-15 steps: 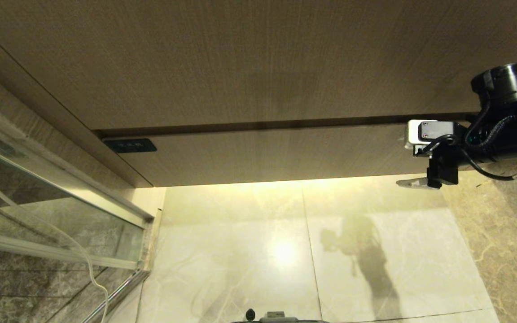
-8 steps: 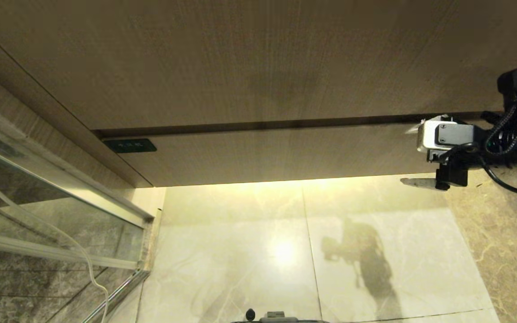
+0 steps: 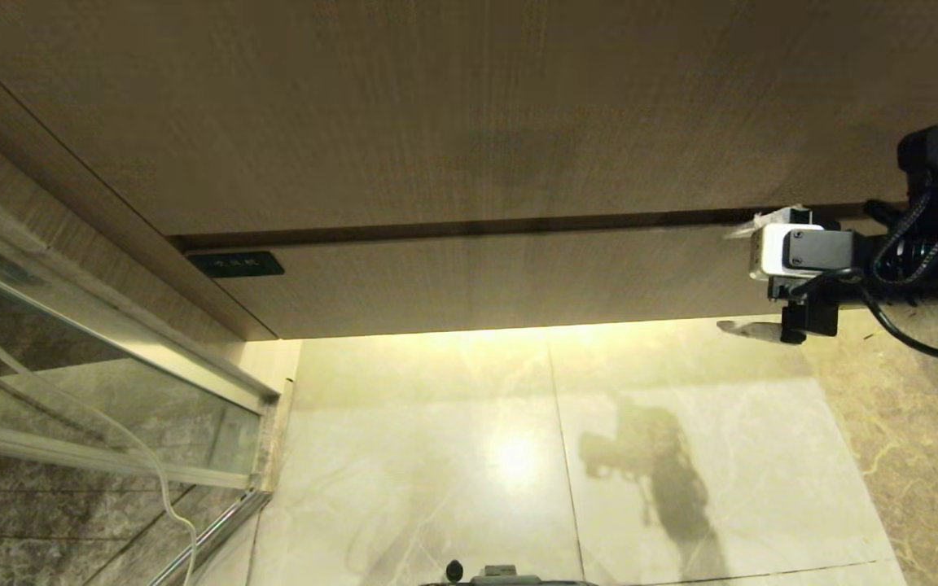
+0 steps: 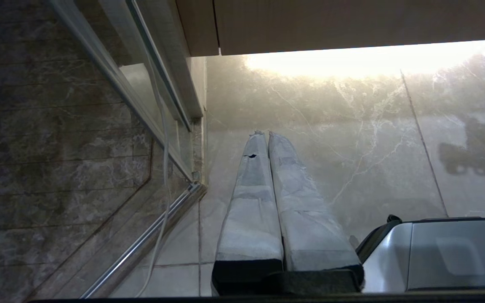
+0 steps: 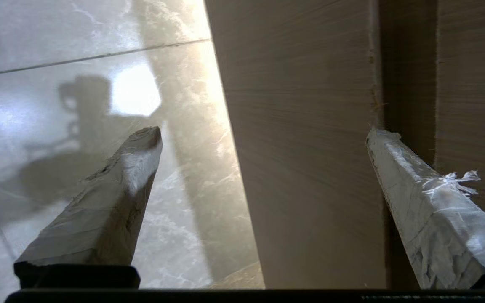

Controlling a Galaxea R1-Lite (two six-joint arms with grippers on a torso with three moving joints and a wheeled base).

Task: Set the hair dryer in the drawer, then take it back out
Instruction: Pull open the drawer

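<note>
Right now the right gripper (image 3: 750, 277) is sitting at the right end of the drawer (image 3: 501, 281), its fingers spread as wide as they go and turned so that the drawer front is standing between them: one fingertip is nosing into the dark gap along the top edge of the front, under the taller wood-grain panel (image 3: 436, 106), the other is hanging below the front's bottom edge, over the marble floor (image 3: 518, 456). It is holding nothing; whether the fingers are touching the wood I cannot tell. The drawer is looking fully shut, flush in the vanity with its small dark label (image 3: 236, 264) at the left end, so its inside is hidden and nobody can say what it is carrying. The hair dryer is not showing up in any view, so where it is lying I cannot tell. My read is that the task is sitting at its opening stage: the drawer needs pulling out first, and putting the dryer in and lifting it back out are both still ahead. Over on the other side, the left gripper (image 4: 267, 139) is hanging low over the floor beside the glass shower door (image 4: 112, 92), fingers pressed together, empty and idle.
</note>
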